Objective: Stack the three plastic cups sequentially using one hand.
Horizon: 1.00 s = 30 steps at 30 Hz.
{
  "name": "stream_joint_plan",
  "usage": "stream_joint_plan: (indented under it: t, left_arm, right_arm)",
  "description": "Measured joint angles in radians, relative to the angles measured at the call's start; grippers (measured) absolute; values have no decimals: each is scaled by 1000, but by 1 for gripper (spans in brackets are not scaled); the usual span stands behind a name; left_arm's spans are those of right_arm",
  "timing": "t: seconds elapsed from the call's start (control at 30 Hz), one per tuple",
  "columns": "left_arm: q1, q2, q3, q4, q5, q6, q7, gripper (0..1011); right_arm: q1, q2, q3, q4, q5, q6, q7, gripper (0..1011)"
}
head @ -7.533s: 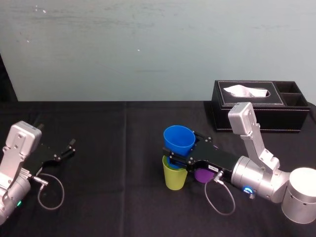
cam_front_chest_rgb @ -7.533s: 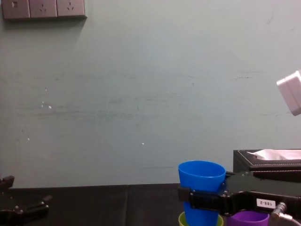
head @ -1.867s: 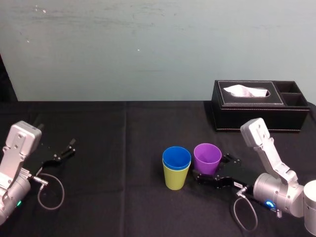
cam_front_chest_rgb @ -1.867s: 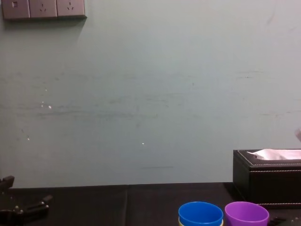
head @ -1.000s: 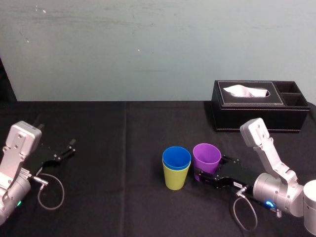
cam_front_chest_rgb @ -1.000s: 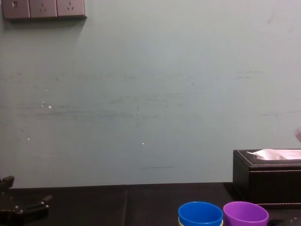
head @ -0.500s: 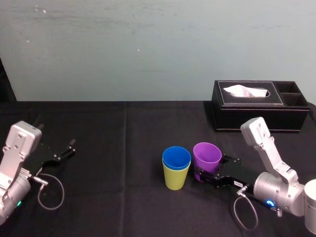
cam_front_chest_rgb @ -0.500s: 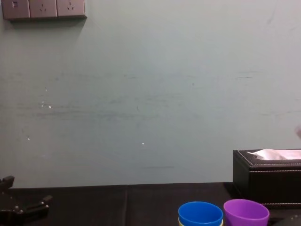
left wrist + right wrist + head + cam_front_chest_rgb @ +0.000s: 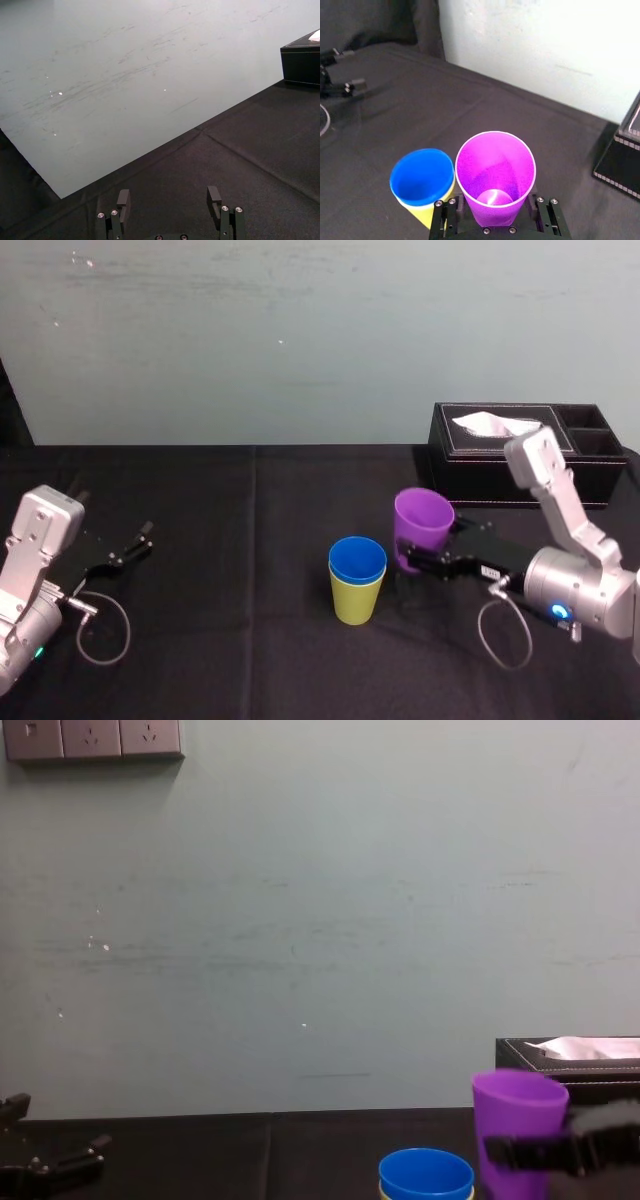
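Observation:
My right gripper [image 9: 412, 562] is shut on the lower part of the purple cup [image 9: 423, 522], which hangs upright above the black table, just right of the other two cups. In the right wrist view the purple cup [image 9: 495, 170] sits between both fingers of the right gripper [image 9: 495, 206]. The blue cup [image 9: 357, 559] is nested inside the yellow-green cup [image 9: 354, 603], and the pair stands on the table centre. The chest view shows the purple cup [image 9: 518, 1125] raised higher than the blue cup [image 9: 425, 1173]. My left gripper [image 9: 140, 540] rests open at the far left, holding nothing.
A black tissue box [image 9: 520, 455] with white tissue stands at the back right, behind the right arm. A black cloth covers the table [image 9: 250, 520]. A grey cable loop [image 9: 100, 630] lies by the left arm. A pale wall rises behind the table.
The right gripper has lifted the purple cup off the table; it now hangs higher, still just right of the blue and yellow-green stack. The left arm has not moved.

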Motion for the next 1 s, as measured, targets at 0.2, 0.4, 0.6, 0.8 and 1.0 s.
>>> stream_joint_plan:
  t: [0.2, 0.4, 0.6, 0.8, 1.0]
  left_arm:
    - [0, 0, 0, 0, 0, 0, 0, 1000]
    - [0, 0, 0, 0, 0, 0, 0, 1000]
    - [0, 0, 0, 0, 0, 0, 0, 1000]
    - [0, 0, 0, 0, 0, 0, 0, 1000]
    - [0, 0, 0, 0, 0, 0, 0, 1000]
  right_arm:
    - [24, 10, -4, -42, 19, 29, 0, 712]
    - [39, 16, -11, -75, 36, 41, -6, 712]
    - [43, 20, -18, -100, 53, 45, -12, 712]
    - [45, 25, -31, -118, 68, 41, -13, 712]
    - [46, 29, -55, -125, 80, 32, -5, 712]
